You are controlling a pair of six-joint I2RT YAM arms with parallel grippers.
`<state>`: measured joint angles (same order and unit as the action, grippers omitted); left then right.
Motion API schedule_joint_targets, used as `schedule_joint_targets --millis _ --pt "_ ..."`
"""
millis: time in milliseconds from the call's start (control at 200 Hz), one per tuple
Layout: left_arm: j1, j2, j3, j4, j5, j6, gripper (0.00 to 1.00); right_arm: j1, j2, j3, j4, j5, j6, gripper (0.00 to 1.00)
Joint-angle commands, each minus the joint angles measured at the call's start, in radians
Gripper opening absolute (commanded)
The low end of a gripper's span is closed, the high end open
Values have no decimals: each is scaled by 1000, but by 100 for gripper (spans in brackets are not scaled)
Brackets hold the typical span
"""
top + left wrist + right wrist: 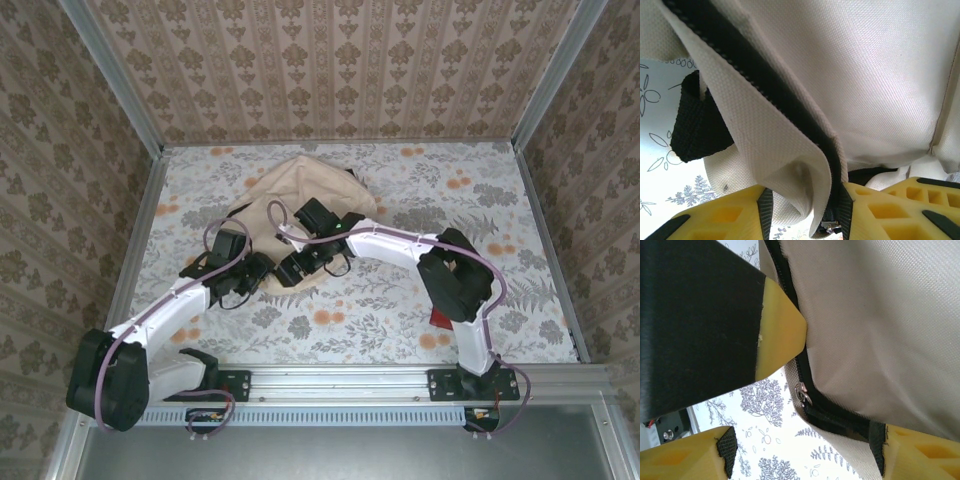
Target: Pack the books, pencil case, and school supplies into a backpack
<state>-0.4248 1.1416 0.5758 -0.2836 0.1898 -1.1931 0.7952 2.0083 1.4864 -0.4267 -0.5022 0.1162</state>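
Fingers (725, 217) of the left gripper (807, 212) straddle a fold of the backpack (865, 75) right at its dark zipper (765, 90), not yet closed on the cloth. Just beside it, the right gripper (802, 452) gapes wide and holds nothing, the zipper band by one finger. Beyond them the cream bag lies slumped on the flowered table (450, 200), towards the far wall (340, 70).

Your top camera looks down on the table (400, 320) from behind the arm bases (450, 383); both wrist cameras sit close against the backpack (300, 195), sharing its zipper (765, 85).
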Motion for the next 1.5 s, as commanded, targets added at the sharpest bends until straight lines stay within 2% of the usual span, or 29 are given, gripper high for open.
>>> schedule_joint_targets --millis 0,210,445,745,970,1125,1355,1425,1495 --pt "4 3 27 -23 7 11 41 -3 38 45 -86 -11 -91 73" --pt "3 3 33 -28 10 15 41 -3 47 44 -80 28 -105 69" --pt "4 3 36 -28 13 15 41 -4 63 64 -18 118 -47 77" --pt "4 3 39 -27 14 18 42 -4 89 66 -72 -88 -104 73" --pt "4 5 33 -24 12 17 41 -15 31 26 -54 -85 -93 50" --pt "3 5 26 -22 12 15 41 -23 5 19 -42 -104 -70 41" --pt "3 1 21 -22 14 15 40 -26 -1 16 -15 -2 -28 22" --pt "3 0 21 -20 16 15 40 -25 4 21 -16 22 -25 18" --pt "3 -2 23 -19 19 15 40 -24 7 25 -17 16 -34 19"
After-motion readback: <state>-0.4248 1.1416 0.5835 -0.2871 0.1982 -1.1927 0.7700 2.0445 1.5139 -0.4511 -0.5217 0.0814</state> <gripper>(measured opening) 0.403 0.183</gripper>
